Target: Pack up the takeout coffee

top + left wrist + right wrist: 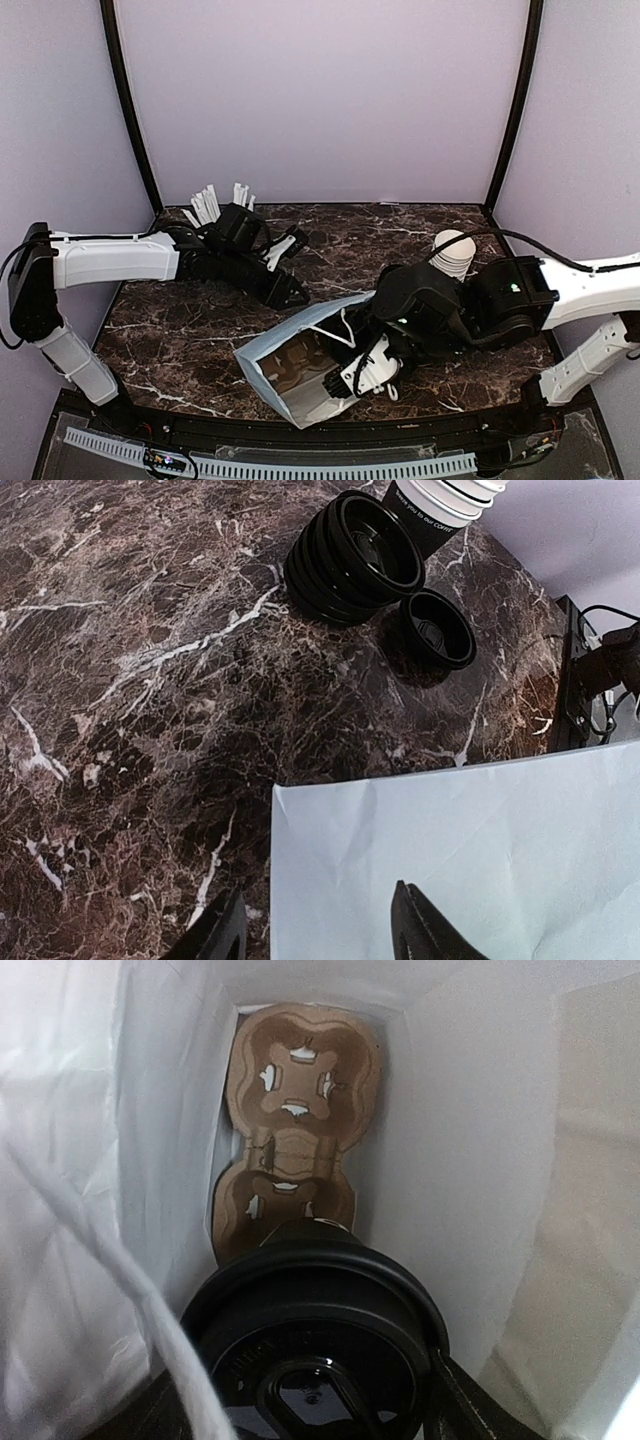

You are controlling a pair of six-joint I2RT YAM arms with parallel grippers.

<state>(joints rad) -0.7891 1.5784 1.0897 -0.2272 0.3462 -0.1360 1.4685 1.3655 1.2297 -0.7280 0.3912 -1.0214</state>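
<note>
The takeout coffee (315,1340), a dark cup with a round black lid, is inside the white paper bag (470,1110), which lies on its side. My right gripper (312,1400) is shut on it, one finger on each side of the lid. Ahead of the cup, a brown cardboard cup carrier (300,1110) rests against the bag's bottom. In the top view the right gripper (365,375) reaches into the bag (285,365) mouth. My left gripper (320,930) stands open just above the bag's (480,850) far corner, nothing between its fingers.
A stack of black lids (350,560), a single loose lid (438,628) and a stack of white-rimmed cups (440,505) sit on the marble table behind the bag. The cup stack (455,255) is beside my right arm. White strips (215,205) stand at the back left.
</note>
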